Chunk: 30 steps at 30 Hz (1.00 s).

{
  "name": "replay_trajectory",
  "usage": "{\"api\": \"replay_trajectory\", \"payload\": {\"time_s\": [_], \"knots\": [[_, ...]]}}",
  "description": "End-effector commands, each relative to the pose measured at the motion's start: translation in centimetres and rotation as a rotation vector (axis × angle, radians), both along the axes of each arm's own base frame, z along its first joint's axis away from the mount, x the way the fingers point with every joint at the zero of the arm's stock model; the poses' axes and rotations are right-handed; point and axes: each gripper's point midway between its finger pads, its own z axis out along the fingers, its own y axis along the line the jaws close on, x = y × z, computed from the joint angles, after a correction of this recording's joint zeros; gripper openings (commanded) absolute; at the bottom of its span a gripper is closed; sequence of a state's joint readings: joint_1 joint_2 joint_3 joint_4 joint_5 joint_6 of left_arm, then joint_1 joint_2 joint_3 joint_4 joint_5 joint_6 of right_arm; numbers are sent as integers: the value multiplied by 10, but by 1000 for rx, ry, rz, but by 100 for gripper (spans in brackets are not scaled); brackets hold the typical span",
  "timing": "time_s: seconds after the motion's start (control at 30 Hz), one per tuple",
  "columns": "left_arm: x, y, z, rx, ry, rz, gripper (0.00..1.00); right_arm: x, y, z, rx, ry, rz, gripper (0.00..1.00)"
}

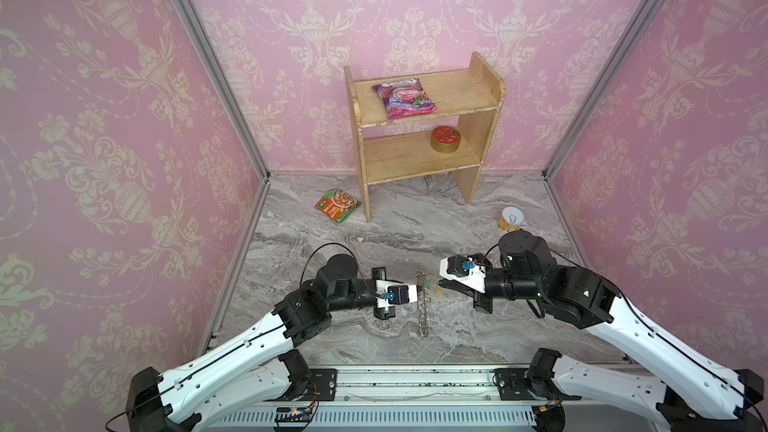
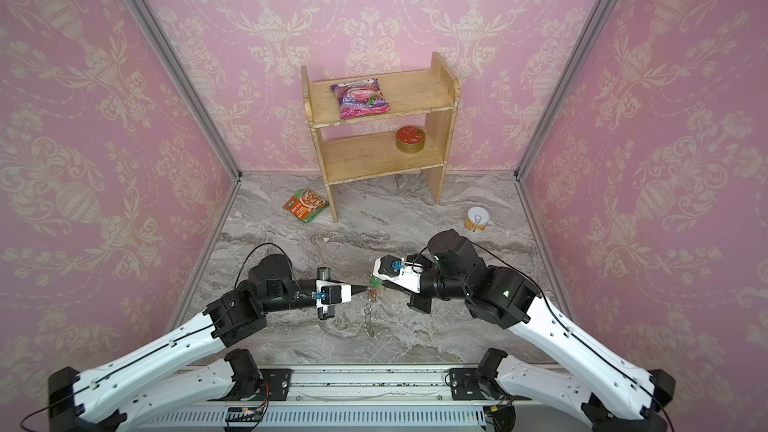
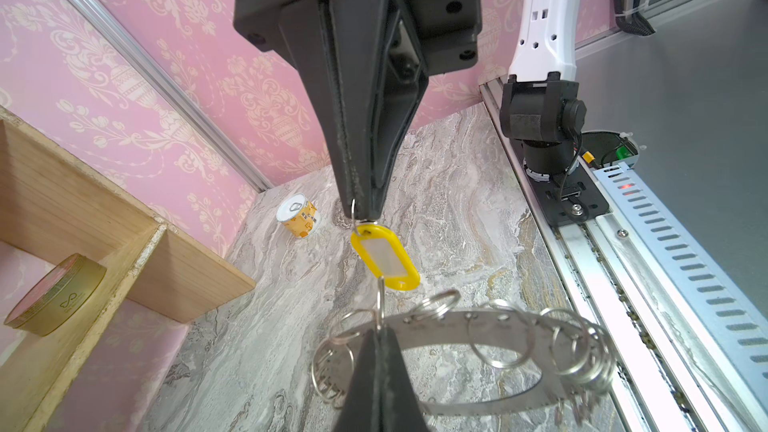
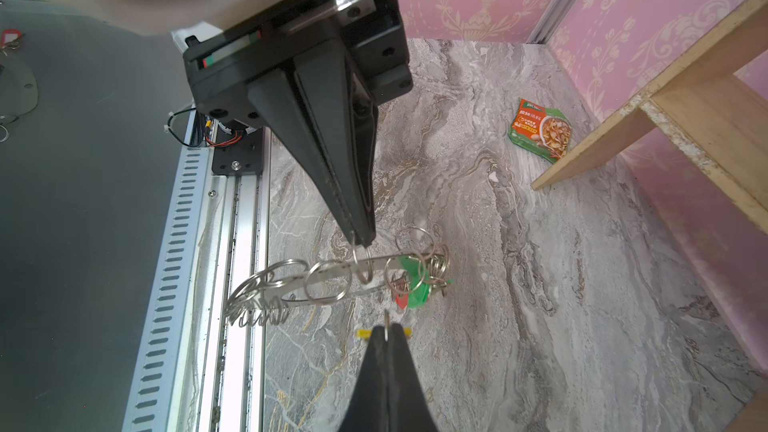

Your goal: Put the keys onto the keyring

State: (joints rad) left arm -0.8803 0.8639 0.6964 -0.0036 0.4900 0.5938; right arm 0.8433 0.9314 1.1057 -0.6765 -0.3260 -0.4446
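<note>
- Nearest, on the robot's side of the keyring (image 3: pixel 457 320), the aluminium rail (image 1: pixel 415 384) carries both arm bases.
- The keyring is held up over the marble table (image 1: pixel 374 243) and shows edge-on in both top views. Whether its near end touches the marble I cannot tell.
- The left gripper (image 4: pixel 360 236) reaches the keyring from the left arm's side. Its fingers are pressed together on one of the wire loops (image 3: pixel 590 359) at the keyring's rim.
- The right gripper (image 3: pixel 360 211) is just beside the keyring on the opposite side, fingers pressed together on the metal at the top of the yellow tag (image 3: pixel 384 257).
- The yellow tag hangs just beside the keyring's rim. Whether they touch is unclear, and its key cannot be made out.
- The green tag (image 4: pixel 415 286) and the red tag (image 4: pixel 401 302) hang together from the keyring's far end.
- Beyond the keyring, a small can (image 1: pixel 512 219) stands on the right arm's side and a soup packet (image 1: pixel 336 205) lies on the left arm's side.
- Farthest from the keyring is the wooden shelf (image 1: pixel 395 155). A gold tin (image 1: pixel 445 140) sits on its lower board and a pink packet (image 1: pixel 404 98) on its upper board.
</note>
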Motion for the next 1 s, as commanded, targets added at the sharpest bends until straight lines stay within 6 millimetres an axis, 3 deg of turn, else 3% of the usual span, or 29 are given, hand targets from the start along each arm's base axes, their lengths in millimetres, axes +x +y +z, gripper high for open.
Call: {"api": "replay_trajectory", "payload": {"time_s": [0.0,0.97], "knots": [[0,1,19,-61,-82,0,0,-7,5,9,49,3,30,0],[-3,3,25,-94,-92,-6,0,-8,13,2,43,41,53,0]]}}
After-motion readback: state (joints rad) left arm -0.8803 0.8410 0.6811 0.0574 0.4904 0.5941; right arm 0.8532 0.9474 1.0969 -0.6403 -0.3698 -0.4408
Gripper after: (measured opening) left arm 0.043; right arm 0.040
